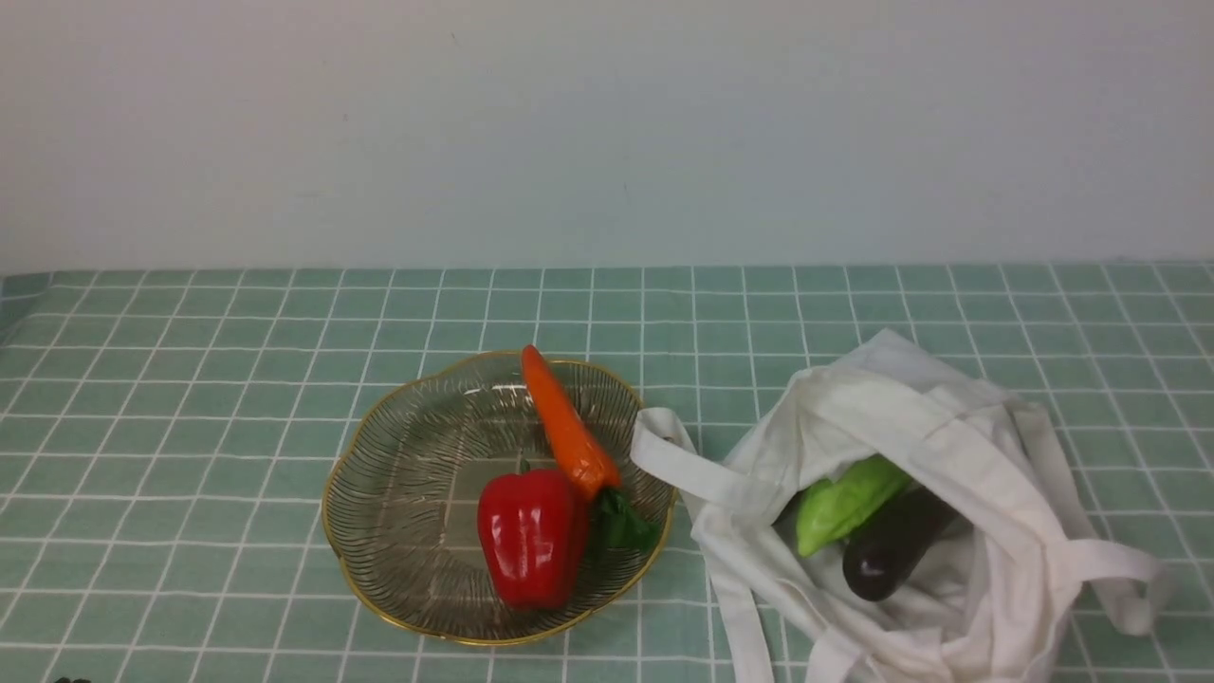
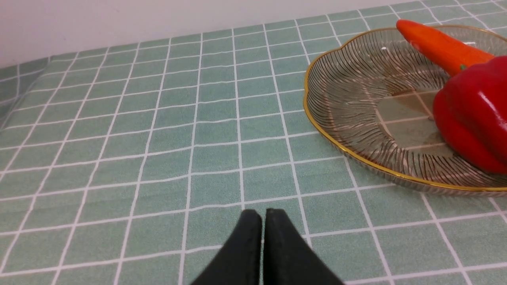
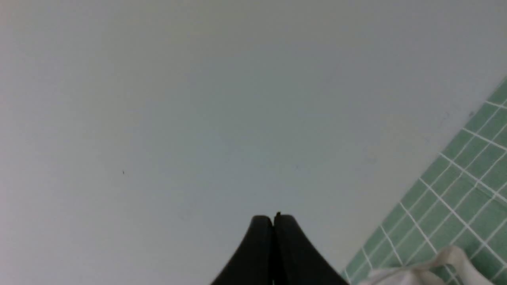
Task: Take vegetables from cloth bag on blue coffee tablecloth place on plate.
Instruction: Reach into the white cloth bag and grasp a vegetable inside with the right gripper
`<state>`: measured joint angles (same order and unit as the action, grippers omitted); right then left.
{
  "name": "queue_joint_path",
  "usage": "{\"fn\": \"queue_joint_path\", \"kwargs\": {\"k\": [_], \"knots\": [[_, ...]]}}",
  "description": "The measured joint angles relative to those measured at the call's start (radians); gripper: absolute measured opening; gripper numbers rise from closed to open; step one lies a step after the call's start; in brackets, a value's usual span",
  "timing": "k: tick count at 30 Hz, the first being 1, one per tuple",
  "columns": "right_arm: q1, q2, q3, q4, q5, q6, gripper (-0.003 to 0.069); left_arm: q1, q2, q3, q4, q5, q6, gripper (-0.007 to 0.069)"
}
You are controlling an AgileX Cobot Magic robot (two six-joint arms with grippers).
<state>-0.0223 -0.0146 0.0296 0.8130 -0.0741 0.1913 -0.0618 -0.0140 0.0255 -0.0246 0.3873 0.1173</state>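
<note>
A: Plate sits left of centre on the tablecloth. Cloth bag is just to its right, with one strap handle at the plate's rim. Why so close?

B: Likely to keep the carry from bag to plate short. Carrot and red bell pepper lie in the plate's right half, touching. The left half is bare glass.

A: The rest?

B: Gourd and eggplant lie side by side in the bag's mouth, which slumps open toward the near side, so both tips show. Task judged about half done.

A: End effectors?

B: Left end effector has its fingers pressed together with nothing between them, low over the surface and apart from the plate. Right end effector is likewise closed and empty, aimed mostly at the wall, with a corner of the bag at the frame's edge. Neither arm shows in the front view.

A: Next?

B: Probably the right one, as the bag is on its side. Its fingers must spread first. The gourd looks the more exposed pick. The soft fabric could snag.
</note>
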Motion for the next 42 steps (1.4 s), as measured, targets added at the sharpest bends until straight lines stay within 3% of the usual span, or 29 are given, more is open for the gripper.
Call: {"fn": "queue_joint_path", "kwargs": {"k": [5, 12, 15, 18, 20, 24, 27, 32, 37, 42], "knots": [[0.005, 0.002, -0.092, -0.010, 0.022, 0.016, -0.0014, 0.000, 0.000, 0.000, 0.000, 0.000, 0.000, -0.0008], [0.026, 0.391, -0.530, -0.297, 0.560, -0.134, -0.0014, 0.000, 0.000, 0.000, 0.000, 0.000, 0.000, -0.0008], [0.028, 0.639, -0.651, -0.333, 0.814, -0.222, -0.0014, 0.000, 0.000, 0.000, 0.000, 0.000, 0.000, -0.0008], [0.033, 0.837, -0.712, -0.289, 0.938, -0.318, -0.0014, 0.000, 0.000, 0.000, 0.000, 0.000, 0.000, -0.0008], [0.042, 0.895, -0.723, -0.254, 0.953, -0.362, -0.0014, 0.000, 0.000, 0.000, 0.000, 0.000, 0.000, -0.0008], [0.166, 1.113, -0.741, -0.098, 0.929, -0.535, -0.0012, 0.000, 0.000, 0.000, 0.000, 0.000, 0.000, -0.0008], [0.263, 1.224, -0.741, -0.098, 0.854, -0.538, -0.0010, 0.000, 0.000, 0.000, 0.000, 0.000, 0.000, -0.0008], [0.317, 1.341, -0.746, -0.141, 0.756, -0.444, 0.0013, 0.000, 0.000, 0.000, 0.000, 0.000, 0.000, -0.0008], [0.318, 1.441, -0.784, -0.226, 0.713, -0.362, 0.0118, 0.000, 0.000, 0.000, 0.000, 0.000, 0.000, -0.0008], [0.318, 1.559, -0.823, -0.286, 0.689, -0.231, 0.0375, 0.000, 0.000, 0.000, 0.000, 0.000, 0.000, -0.0008]]}}
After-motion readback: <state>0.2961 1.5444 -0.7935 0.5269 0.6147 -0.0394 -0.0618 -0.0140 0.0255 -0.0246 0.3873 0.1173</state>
